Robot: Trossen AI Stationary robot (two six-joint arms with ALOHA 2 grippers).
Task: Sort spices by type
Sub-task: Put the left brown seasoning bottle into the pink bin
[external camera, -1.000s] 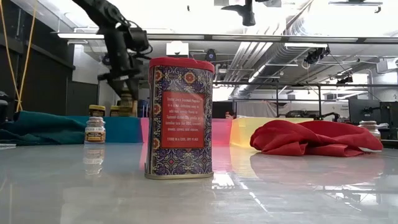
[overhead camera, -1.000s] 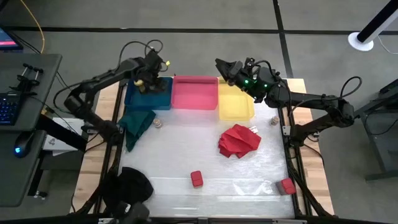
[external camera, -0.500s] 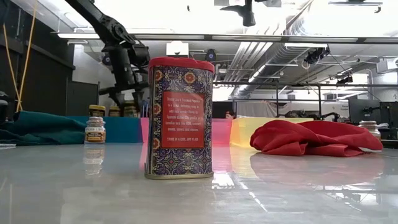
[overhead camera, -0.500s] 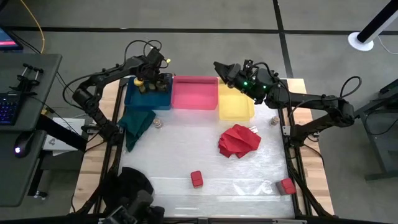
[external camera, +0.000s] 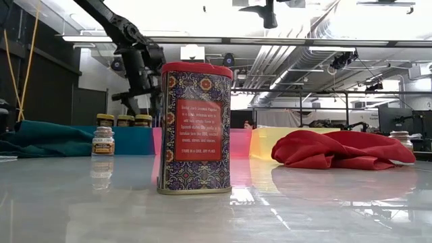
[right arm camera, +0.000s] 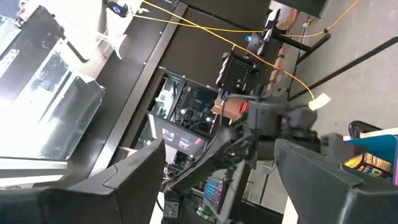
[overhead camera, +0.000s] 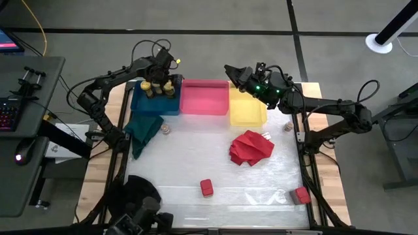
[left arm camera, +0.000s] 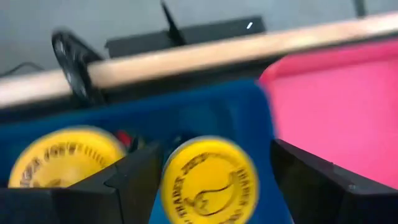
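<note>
Three yellow-lidded jars (left arm camera: 65, 158) (left arm camera: 208, 177) stand on their bases in the blue bin (overhead camera: 155, 103) at the far left. My left gripper (left arm camera: 217, 180) hangs open over that bin, one finger on each side of the third jar's lid. A small pale jar (external camera: 104, 135) stands on the table in front of the bin. Two red tins (overhead camera: 206, 188) (overhead camera: 301, 194) stand upright near the front edge. A small pale jar (overhead camera: 287, 126) stands by the right edge. My right gripper (overhead camera: 230, 70) is open and raised behind the yellow bin (overhead camera: 247, 111). My left gripper comes down from above around the jar's yellow lid (left arm camera: 180, 180). One finger (left arm camera: 134, 183) lies close against the lid's rim, and I cannot tell whether it touches. The other finger (left arm camera: 323, 180) stands clear of the lid. The jar stands upright in the bin.
A pink bin (overhead camera: 204, 98) sits between the blue and yellow ones along the far edge. A crumpled red cloth (overhead camera: 251, 147) lies right of the middle, and a teal cloth (overhead camera: 144, 130) hangs over the blue bin's near wall onto the table.
My left gripper has carried a yellow-lidded jar down and toward the pink bin, set it in the blue bin beside another jar, and opened. The jar now stands on its own, level with its neighbour.
</note>
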